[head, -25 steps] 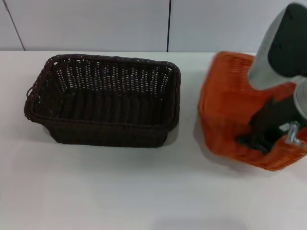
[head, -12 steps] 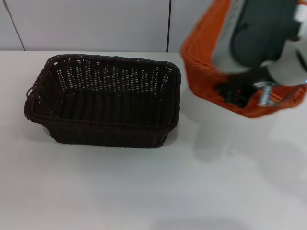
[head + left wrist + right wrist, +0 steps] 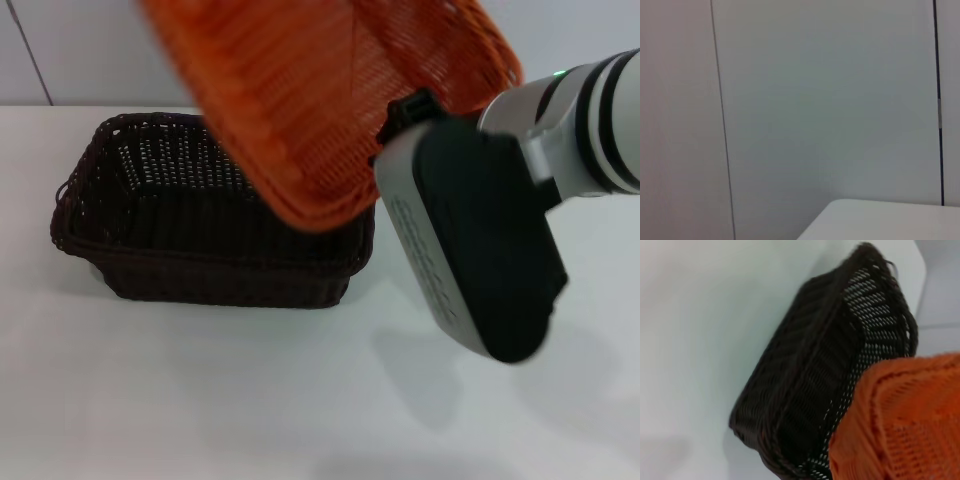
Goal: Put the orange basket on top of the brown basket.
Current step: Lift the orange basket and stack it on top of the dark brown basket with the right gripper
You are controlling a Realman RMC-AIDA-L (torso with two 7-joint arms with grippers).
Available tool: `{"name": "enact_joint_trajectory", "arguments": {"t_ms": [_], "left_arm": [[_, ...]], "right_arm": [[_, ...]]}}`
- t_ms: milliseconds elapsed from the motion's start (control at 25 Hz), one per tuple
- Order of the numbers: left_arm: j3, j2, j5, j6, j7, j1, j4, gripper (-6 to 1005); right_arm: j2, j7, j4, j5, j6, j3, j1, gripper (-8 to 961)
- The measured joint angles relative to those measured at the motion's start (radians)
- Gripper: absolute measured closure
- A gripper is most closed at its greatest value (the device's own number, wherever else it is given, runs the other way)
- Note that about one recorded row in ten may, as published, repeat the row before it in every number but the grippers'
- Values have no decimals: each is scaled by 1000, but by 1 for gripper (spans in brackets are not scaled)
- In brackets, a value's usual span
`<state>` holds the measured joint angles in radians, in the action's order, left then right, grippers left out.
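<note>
The orange basket (image 3: 330, 90) hangs tilted in the air, its open inside toward the head camera, over the right part of the brown basket (image 3: 200, 250). My right gripper (image 3: 405, 110) is shut on the orange basket's rim; only a dark finger part shows there. The brown basket stands upright on the white table (image 3: 200, 400), left of centre. The right wrist view shows the brown basket (image 3: 810, 380) below and the orange basket's weave (image 3: 900, 425) close up. My left gripper is out of view; its wrist view shows wall panels and a table corner.
The right arm's grey and black forearm (image 3: 480, 250) stretches over the table's right side. A grey panelled wall (image 3: 100, 50) runs behind the table. A table corner (image 3: 890, 220) shows in the left wrist view.
The right arm has lifted the orange basket off the table at the right and swung it up and left, tipping it until it hangs over the brown basket.
</note>
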<state>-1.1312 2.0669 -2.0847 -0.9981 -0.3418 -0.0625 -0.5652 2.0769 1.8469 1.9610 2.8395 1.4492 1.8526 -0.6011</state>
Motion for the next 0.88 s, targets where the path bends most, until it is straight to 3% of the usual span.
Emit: {"name": "enact_joint_trajectory", "arguments": {"t_ms": [40,320,440,640,880], "left_arm": [[2,0,-1,1,19,-1,5,242],[8,3,0,-3,50,11,-1,241],[20,3,2,-3,51,12,-3,241],[32,5,4,2,51,7,-6,241],[35,5,4,5,51,0,-7,241]], "right_arm": [[0,-130,2,-5,-28,1,23,777],[0,-370,-53,-8,-133,14,71,768],[0,-469,-135,-1,-208,22,89,764],[0,-468,-255,2,-349,32,74,757],[-3,-448,-299,-3,-421,69,72,749]]}}
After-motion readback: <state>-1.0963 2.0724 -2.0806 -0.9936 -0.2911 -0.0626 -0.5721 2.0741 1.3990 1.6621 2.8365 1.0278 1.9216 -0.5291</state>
